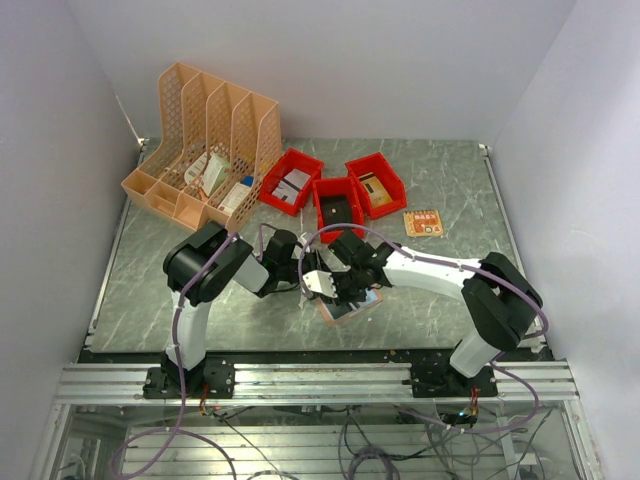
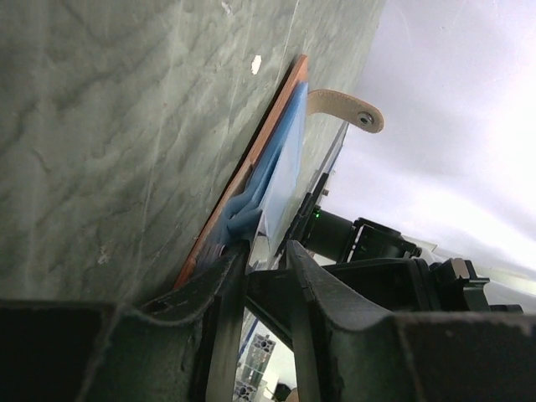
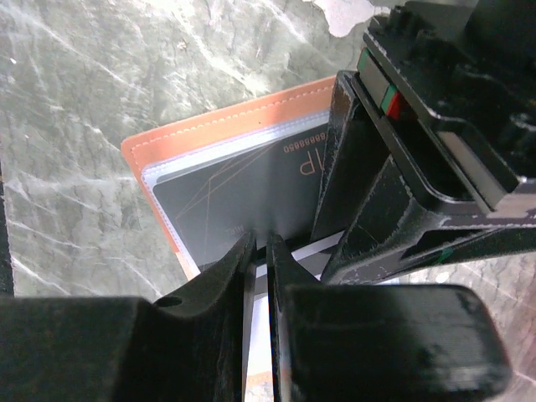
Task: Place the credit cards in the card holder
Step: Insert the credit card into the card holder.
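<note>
Table: one grey marbled table (image 1: 135, 280) is shared by both arms.
Storage: one orange lattice file rack (image 1: 205, 140) is set at 10 o'clock; three red plastic bins (image 1: 318, 205) are counted at 12.
Grippers: the right gripper (image 3: 260, 241) is nearly closed, pinched on the holder's clear sleeve edge. The left gripper (image 2: 265, 251) is narrowly parted, and any hold cannot be told.
Holder: one salmon-pink soft flat card holder (image 3: 201, 134) is laid open at centre, right at both fingertip pairs. Its long axis runs 8-to-2, and both arms are judged equally near.
Cards: one black card (image 3: 234, 193) is sleeved, one blue card (image 2: 280, 159) is seen edge-on, and one orange patterned card (image 1: 423, 222) lies loose at 2 o'clock.

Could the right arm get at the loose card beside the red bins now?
Probably not yet. The way to the loose card looks free, but the right gripper is shut on the card holder and would have to release it first.
</note>
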Tool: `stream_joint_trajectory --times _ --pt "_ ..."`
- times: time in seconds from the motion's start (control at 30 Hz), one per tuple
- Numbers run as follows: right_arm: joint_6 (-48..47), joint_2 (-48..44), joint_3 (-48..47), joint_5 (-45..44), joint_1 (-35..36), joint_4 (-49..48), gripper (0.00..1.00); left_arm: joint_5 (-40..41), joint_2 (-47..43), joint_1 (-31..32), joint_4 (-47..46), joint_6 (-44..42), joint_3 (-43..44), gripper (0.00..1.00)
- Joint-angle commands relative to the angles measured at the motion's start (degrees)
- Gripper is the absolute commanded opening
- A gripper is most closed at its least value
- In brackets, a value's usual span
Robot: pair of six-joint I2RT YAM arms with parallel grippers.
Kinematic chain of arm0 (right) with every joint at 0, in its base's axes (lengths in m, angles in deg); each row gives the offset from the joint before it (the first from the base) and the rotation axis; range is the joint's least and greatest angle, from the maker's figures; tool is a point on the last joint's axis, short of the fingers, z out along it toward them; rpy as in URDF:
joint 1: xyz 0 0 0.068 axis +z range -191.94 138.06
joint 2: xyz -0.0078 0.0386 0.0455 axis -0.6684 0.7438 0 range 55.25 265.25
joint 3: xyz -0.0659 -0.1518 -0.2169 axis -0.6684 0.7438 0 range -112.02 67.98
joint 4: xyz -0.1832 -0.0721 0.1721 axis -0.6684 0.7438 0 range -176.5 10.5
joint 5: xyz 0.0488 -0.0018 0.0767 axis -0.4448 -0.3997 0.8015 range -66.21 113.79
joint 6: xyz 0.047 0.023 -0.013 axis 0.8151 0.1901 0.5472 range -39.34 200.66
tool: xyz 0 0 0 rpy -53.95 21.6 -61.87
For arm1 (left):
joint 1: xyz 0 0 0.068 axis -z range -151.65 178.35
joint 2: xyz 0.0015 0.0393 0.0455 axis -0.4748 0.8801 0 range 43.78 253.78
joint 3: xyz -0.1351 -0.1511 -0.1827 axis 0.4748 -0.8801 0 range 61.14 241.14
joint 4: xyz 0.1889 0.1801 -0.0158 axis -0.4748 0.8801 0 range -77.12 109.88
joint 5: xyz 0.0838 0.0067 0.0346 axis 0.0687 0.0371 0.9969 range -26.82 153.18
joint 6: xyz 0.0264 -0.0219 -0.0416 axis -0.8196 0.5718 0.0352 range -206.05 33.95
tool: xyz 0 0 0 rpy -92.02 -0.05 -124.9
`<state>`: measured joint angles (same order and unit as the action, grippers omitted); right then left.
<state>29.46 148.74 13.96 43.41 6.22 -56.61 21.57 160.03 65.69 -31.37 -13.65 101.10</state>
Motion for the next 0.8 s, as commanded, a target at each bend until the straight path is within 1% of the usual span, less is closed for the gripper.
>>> stream_joint_trajectory --times 0.0,0.37,0.43,0.5,0.63,0.7,0.77 --pt "-0.44 0.67 -1.37 -2.0 -1.44 1.57 0.11 3.29 2.44 0.13 8.96 -3.45 -1.38 0.4" --pt "0.75 0.5 -1.67 -3.77 -5.45 1.21 0.11 4.46 0.04 0.08 8.99 -3.71 -1.82 0.44" --pt "0.99 0.49 -1.96 -2.29 -6.11 1.53 0.12 4.87 -1.01 0.1 8.41 -3.68 -1.98 0.44" --pt "1.01 -0.3 -2.65 2.94 -7.32 2.67 0.12 5.47 -2.54 0.1 7.51 -3.87 -2.23 0.46" --pt "0.76 -2.76 -4.86 17.04 -12.04 5.99 0.13 7.08 -7.04 0.1 7.7 -5.71 -2.13 0.47" --pt "0.84 -4.73 -5.13 21.8 -14.38 6.59 0.14 7.91 -9.45 0.1 8.19 -7.04 -2.06 0.47" --pt "1.66 -6.22 -4.94 25.33 -16.8 6.26 0.18 8.72 -12.32 0.1 8.19 -8.33 -2.33 0.47"
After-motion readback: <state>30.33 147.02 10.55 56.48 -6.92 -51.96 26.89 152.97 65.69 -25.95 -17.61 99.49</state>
